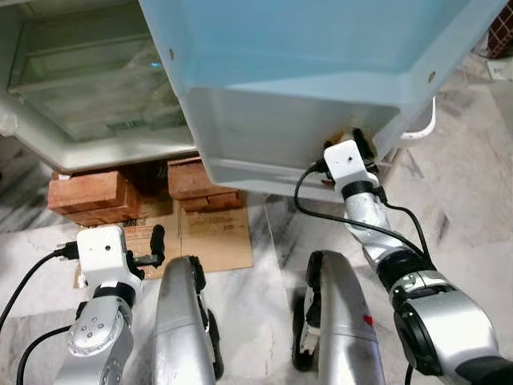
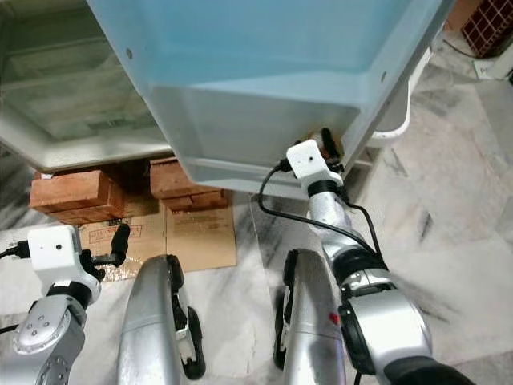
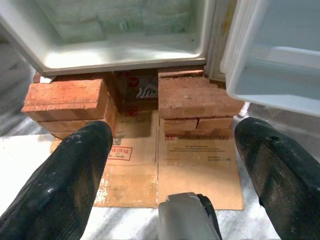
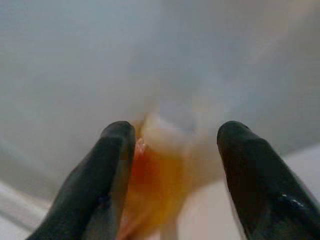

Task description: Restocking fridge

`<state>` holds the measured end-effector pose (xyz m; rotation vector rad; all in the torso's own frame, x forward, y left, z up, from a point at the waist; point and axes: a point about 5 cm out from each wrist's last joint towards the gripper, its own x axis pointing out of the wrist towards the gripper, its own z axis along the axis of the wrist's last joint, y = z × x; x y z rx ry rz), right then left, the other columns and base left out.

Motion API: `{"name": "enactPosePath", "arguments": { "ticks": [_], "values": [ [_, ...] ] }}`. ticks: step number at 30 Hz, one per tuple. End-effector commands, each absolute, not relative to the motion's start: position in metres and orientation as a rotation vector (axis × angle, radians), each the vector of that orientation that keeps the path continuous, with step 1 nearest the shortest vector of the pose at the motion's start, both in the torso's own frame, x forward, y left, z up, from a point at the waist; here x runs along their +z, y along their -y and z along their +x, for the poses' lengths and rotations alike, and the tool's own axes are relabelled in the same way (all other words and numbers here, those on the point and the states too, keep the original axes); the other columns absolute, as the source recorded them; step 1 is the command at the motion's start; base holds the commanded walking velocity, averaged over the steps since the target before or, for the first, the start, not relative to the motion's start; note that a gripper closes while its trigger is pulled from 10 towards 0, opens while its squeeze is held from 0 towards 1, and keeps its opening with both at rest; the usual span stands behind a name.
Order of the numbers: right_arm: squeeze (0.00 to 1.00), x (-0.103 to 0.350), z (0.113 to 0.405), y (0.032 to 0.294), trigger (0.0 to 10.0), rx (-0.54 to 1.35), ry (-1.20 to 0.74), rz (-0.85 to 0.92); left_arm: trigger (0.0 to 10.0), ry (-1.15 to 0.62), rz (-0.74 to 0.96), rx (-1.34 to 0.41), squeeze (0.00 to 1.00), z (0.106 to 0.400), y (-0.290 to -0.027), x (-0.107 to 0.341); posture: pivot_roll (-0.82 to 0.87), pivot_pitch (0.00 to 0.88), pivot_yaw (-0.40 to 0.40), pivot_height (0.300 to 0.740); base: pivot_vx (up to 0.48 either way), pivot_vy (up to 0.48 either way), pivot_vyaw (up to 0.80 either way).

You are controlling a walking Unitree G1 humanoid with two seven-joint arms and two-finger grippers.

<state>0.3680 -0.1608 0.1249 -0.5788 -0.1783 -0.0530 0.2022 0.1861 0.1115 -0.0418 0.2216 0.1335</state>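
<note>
the right gripper point(image 1: 358, 143) is raised to the lower edge of the open fridge door point(image 1: 321, 72), at the bottom shelf of its pale blue inner panel. in the right wrist view its two black fingers point(image 4: 107, 175) are seen spread apart, with a blurred orange and whitish object point(image 4: 160, 170) between them; the left finger appears to touch it, the other stands clear, so a firm grip cannot be told, and the object itself is too blurred to be named. the left gripper point(image 1: 156, 245) is held low in front of the robot, above the marble floor point(image 1: 473, 200), and its fingers point(image 3: 70, 185) are seen wide apart with nothing between them. the fridge cabinet point(image 1: 80, 88) is seen open to the left of the door, with a clear shelf inside, and is propped on two stacks of red bricks point(image 3: 200, 97). a flattened cardboard sheet point(image 3: 195, 170) is laid on the floor just before the bricks, and a small printed carton point(image 3: 140, 90) is tucked between the two stacks under the cabinet. the robot's silver legs point(image 1: 180, 321) are seen below.
</note>
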Motion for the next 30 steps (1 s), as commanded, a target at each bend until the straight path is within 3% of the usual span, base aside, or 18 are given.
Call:
{"name": "enactPosePath", "arguments": {
  "ticks": [1,8,15,30],
  "values": [
    [1.0,0.128,0.367,0.16,10.0,-0.064,0.217,-0.578,10.0,-0.252,-0.029,0.157,0.0,0.199,-0.191,0.106,0.22,0.327,0.053,0.555,0.0,0.0,0.0],
    [1.0,0.141,0.367,0.154,10.0,-0.032,0.303,-0.577,10.0,-0.245,-0.033,0.157,0.0,0.207,-0.189,0.105,0.19,0.299,0.04,0.555,0.0,0.0,0.0],
    [1.0,0.136,0.353,0.152,10.0,0.05,0.325,-0.49,10.0,-0.238,-0.062,0.175,0.0,0.229,-0.181,0.098,0.13,0.211,0.005,0.555,0.0,0.0,0.0],
    [1.0,0.107,0.288,0.152,10.0,0.175,0.21,-0.292,10.0,-0.214,-0.098,0.163,0.0,0.254,-0.166,0.083,0.02,0.035,-0.028,0.555,0.0,0.0,0.0]
  ]
}}
